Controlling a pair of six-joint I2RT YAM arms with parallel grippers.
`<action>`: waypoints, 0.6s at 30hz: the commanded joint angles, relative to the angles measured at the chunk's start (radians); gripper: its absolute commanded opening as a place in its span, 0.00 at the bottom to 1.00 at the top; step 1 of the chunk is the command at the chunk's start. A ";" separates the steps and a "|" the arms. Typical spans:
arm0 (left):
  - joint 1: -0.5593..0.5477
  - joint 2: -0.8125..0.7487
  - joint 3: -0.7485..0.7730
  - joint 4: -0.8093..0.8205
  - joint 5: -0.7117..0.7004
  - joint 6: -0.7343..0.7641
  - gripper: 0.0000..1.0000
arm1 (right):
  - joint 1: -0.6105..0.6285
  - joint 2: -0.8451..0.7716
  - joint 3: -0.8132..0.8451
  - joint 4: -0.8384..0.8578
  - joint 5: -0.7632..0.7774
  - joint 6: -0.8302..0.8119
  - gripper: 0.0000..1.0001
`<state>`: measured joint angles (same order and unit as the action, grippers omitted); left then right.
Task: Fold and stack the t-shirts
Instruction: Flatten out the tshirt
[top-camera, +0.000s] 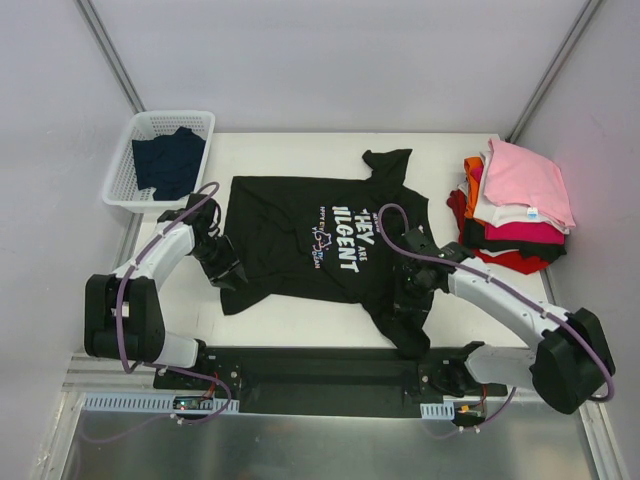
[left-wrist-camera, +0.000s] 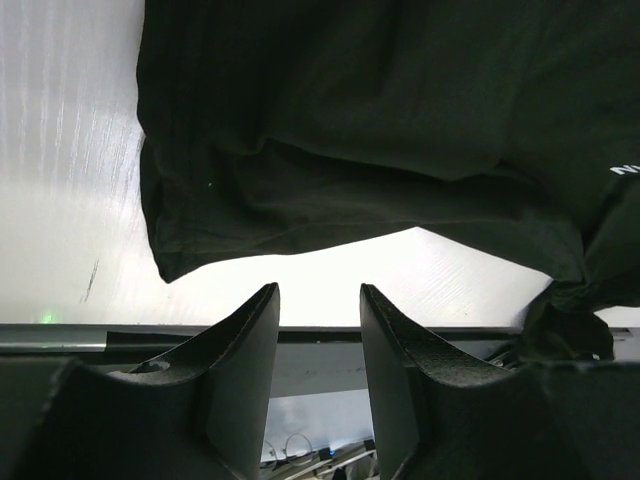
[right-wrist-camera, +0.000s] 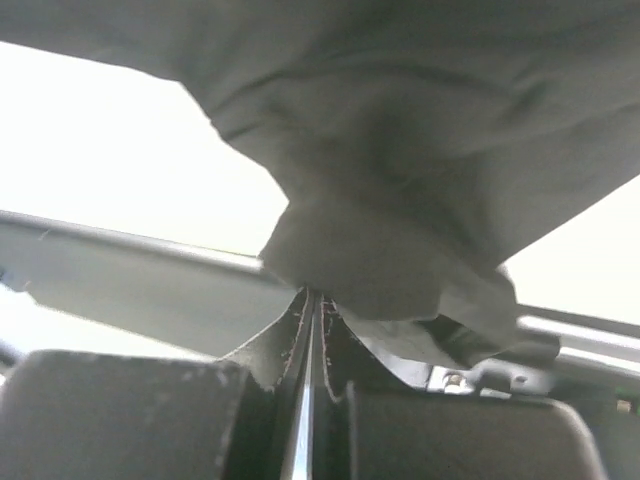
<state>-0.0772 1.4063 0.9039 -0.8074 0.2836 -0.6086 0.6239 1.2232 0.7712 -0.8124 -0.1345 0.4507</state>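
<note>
One black t-shirt (top-camera: 290, 240), white-lettered, lies rumpled; right claw (right-wrist-camera: 312, 296) pinches it, left claw (left-wrist-camera: 318, 292) spread.

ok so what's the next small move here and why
Probably ease the left gripper forward and shut it on the edge of the black t-shirt. Its jaws stand open and empty just short of the cloth, while the right gripper is shut on a bunch of it.

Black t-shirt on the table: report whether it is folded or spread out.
Spread out: the black t-shirt lies open, lettering showing, no fold made; one corner bunches at the right pincer.
</note>
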 joint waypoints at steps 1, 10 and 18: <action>0.005 0.019 0.035 0.002 0.035 0.012 0.38 | 0.066 -0.083 0.091 -0.204 -0.016 0.051 0.01; 0.005 0.023 0.041 0.007 0.042 0.013 0.38 | 0.163 -0.235 0.062 -0.399 -0.040 0.138 0.01; 0.004 0.029 0.044 0.008 0.032 -0.002 0.38 | 0.241 -0.356 -0.035 -0.453 -0.085 0.244 0.01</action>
<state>-0.0772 1.4326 0.9142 -0.7898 0.3088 -0.6094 0.8326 0.9180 0.7830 -1.1847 -0.1829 0.6018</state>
